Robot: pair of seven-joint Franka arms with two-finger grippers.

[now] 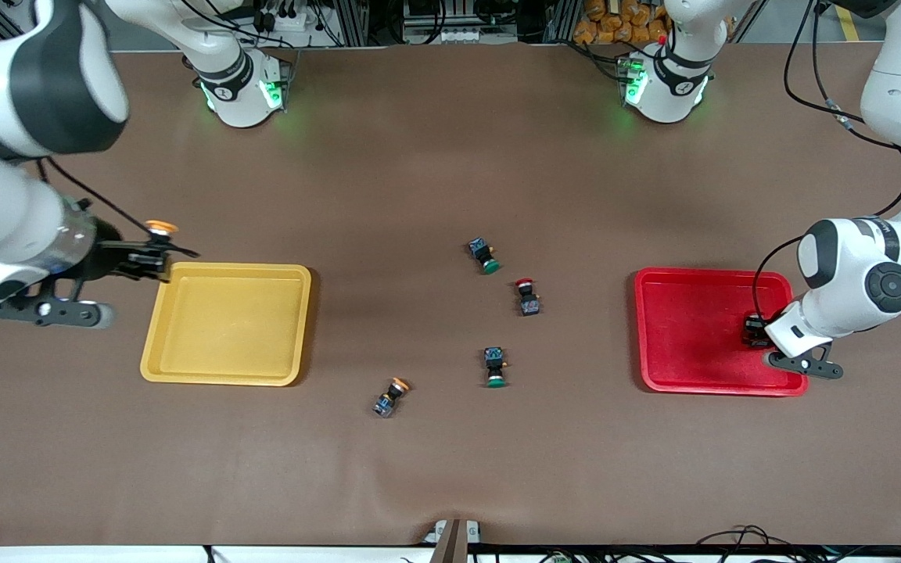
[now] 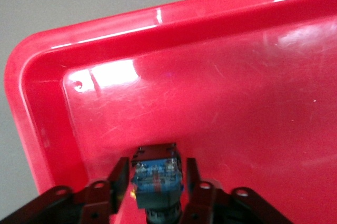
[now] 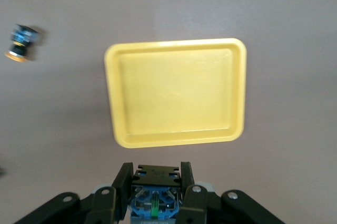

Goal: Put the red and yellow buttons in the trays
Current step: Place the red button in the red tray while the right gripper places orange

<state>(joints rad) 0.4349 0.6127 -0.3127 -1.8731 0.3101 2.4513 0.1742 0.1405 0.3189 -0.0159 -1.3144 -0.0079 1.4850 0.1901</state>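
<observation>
1. A small push-button switch with a black-and-blue body point(image 2: 156, 179) sits low in the shallow red plastic tray point(image 1: 685, 328), near the tray edge toward the left arm's end of the table. The left gripper point(image 2: 156, 187) straddles it, its fingers point(image 2: 119, 177) slightly parted from the body.
2. The right gripper point(image 1: 155, 254) is closed on a yellow-capped button switch point(image 1: 160, 228), up over the table just beside the shallow yellow plastic tray point(image 1: 227, 324), at its corner toward the right arm's base.
3. On the brown table point(image 1: 419, 156) between the trays lie a red-capped button point(image 1: 527, 295), a second yellow-capped button point(image 1: 390, 396) and two green-capped buttons point(image 1: 486, 255) point(image 1: 495, 367), all apart.
4. The yellow tray holds nothing.
</observation>
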